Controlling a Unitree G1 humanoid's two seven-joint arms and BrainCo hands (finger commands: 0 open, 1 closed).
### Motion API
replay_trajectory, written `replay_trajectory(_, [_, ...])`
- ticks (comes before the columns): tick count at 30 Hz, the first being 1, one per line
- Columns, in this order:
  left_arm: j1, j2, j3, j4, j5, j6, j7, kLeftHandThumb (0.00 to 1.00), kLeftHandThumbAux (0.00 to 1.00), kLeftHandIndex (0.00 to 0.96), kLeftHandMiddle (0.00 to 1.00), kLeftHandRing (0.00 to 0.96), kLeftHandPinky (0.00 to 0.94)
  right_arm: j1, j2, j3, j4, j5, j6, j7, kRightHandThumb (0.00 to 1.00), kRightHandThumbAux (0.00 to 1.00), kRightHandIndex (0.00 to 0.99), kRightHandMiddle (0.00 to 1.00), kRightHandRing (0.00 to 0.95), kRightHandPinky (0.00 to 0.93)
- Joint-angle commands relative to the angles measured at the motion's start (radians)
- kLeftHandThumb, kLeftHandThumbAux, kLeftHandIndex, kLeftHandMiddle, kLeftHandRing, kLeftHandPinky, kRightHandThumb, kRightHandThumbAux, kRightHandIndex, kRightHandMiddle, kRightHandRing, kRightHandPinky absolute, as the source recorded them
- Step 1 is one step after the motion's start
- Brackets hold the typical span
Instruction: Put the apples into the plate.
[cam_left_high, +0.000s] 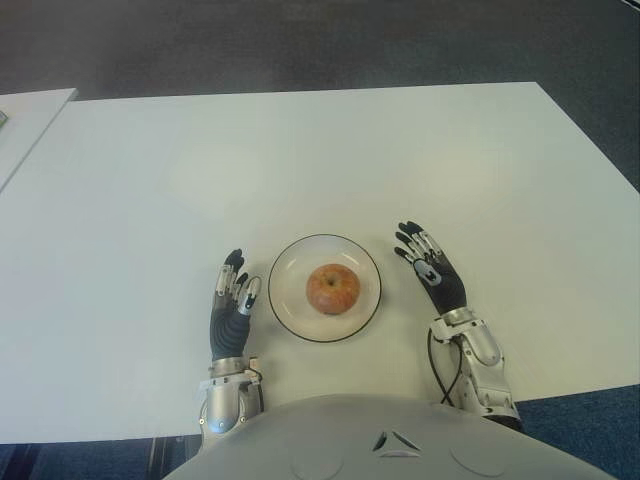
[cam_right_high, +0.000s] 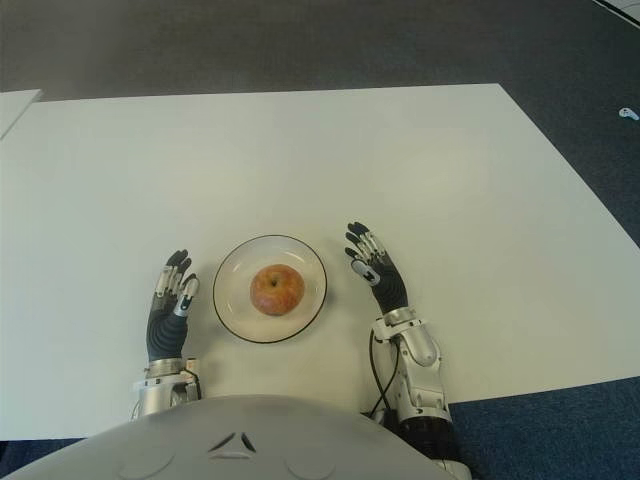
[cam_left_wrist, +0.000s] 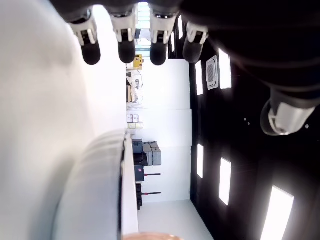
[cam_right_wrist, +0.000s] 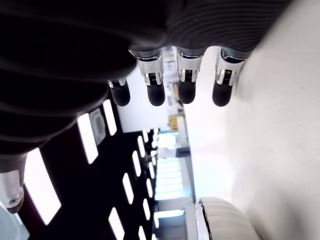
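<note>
One red-orange apple (cam_left_high: 332, 288) sits in the middle of a white plate (cam_left_high: 288, 300) with a dark rim, on the white table near its front edge. My left hand (cam_left_high: 233, 293) shows just left of the plate, fingers straight and spread, holding nothing. To the right of the plate is my right hand (cam_left_high: 424, 258), also open with nothing in it. In the left wrist view the straight fingertips (cam_left_wrist: 125, 50) reach out beside the plate's rim (cam_left_wrist: 122, 170). The right wrist view shows extended fingertips (cam_right_wrist: 156, 92) and the plate's edge (cam_right_wrist: 220, 220).
The white table (cam_left_high: 320, 160) stretches wide beyond the plate. A second white table (cam_left_high: 25, 120) stands at the far left. Dark carpet (cam_left_high: 300, 40) lies behind and to the right.
</note>
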Motion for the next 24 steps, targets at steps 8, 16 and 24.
replay_trajectory(8, [-0.004, -0.020, 0.034, 0.049, 0.004, -0.045, 0.005, 0.081, 0.418, 0.091, 0.073, 0.047, 0.042, 0.011, 0.063, 0.039, 0.165, -0.073, -0.095, -0.058, 0.173, 0.483, 0.001, 0.000, 0.000, 0.000])
replay_trajectory(16, [-0.006, -0.026, 0.050, 0.064, 0.040, -0.065, 0.018, 0.078, 0.452, 0.101, 0.068, 0.045, 0.047, 0.002, 0.073, 0.042, 0.181, -0.080, -0.123, -0.067, 0.171, 0.498, 0.000, 0.000, 0.000, 0.000])
replay_trajectory(24, [-0.013, -0.026, 0.064, 0.081, 0.059, -0.081, 0.022, 0.072, 0.470, 0.102, 0.057, 0.037, 0.035, 0.000, 0.079, 0.046, 0.178, -0.083, -0.129, -0.071, 0.167, 0.507, 0.000, 0.000, 0.000, 0.000])
